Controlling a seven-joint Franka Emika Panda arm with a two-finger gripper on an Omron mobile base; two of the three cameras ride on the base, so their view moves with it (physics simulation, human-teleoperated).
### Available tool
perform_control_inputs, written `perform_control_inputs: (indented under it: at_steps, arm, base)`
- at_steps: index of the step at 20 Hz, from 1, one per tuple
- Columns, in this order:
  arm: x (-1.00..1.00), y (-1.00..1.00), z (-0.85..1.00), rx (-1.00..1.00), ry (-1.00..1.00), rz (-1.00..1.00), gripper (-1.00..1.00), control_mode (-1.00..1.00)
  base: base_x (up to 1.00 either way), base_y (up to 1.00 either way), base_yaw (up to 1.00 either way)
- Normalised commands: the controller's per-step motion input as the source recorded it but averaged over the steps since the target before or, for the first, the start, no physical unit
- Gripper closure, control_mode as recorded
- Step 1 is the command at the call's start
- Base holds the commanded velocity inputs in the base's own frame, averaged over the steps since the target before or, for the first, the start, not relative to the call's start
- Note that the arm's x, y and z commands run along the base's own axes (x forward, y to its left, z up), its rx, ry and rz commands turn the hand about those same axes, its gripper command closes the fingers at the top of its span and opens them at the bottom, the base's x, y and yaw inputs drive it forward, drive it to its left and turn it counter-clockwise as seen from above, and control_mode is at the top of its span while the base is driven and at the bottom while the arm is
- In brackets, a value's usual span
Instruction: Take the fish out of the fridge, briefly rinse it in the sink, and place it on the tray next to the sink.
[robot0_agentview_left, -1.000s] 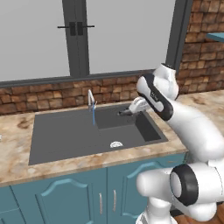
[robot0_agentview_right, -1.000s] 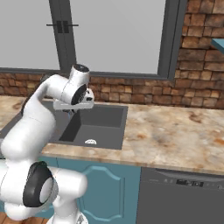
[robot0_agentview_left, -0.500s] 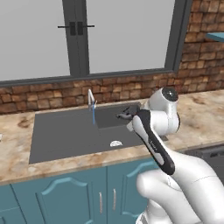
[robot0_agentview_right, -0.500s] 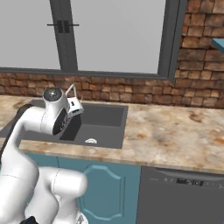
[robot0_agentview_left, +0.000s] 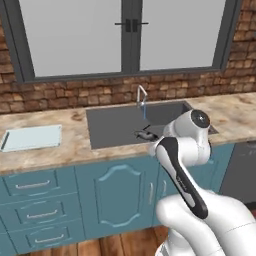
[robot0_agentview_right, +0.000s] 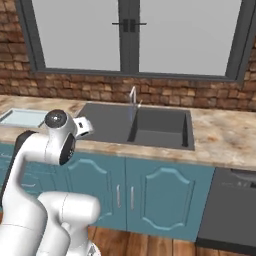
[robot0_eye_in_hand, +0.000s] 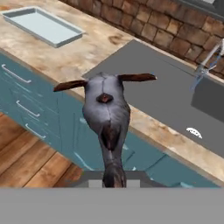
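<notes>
Hand (robot0_agentview_left: 150, 136) apparently clamped on fish (robot0_eye_in_hand: 106, 114), held over counter's front edge beside sink (robot0_eye_in_hand: 175, 98); tray (robot0_eye_in_hand: 43, 25) at counter's far left.

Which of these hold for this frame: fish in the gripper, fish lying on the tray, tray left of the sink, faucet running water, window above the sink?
1. The gripper holds the fish. True.
2. The fish lies on the tray. False: it hangs in the gripper over the counter's front edge.
3. The tray sits left of the sink. True.
4. The tray holds a cupcake. False: nothing lies in it.
5. A window is above the sink. True.
</notes>
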Motion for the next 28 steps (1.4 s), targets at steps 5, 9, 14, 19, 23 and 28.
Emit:
perform_control_inputs:
  at_steps: [5,9,14,19,23,28]
  arm:
    - [0.00,0.00,0.00,0.00,0.00,0.00,1.00,1.00]
    - [0.00,0.00,0.00,0.00,0.00,0.00,1.00,1.00]
    - [0.00,0.00,0.00,0.00,0.00,0.00,1.00,1.00]
    - [0.55,-0.01,0.00,0.00,0.11,0.00,1.00,-1.00]
    - [0.82,0.02,-0.18,0.00,0.31,0.25,1.00,-1.00]
    - [0.43,0.47,-0.47,-0.04,0.13,0.52,1.00,-1.00]
  base:
    - [0.28,1.00,0.00]
    - [0.73,1.00,-0.01]
    - [0.99,0.57,-0.08]
    - [0.40,0.00,-0.02]
    - [0.00,0.00,0.00]
    - [0.00,0.00,0.00]
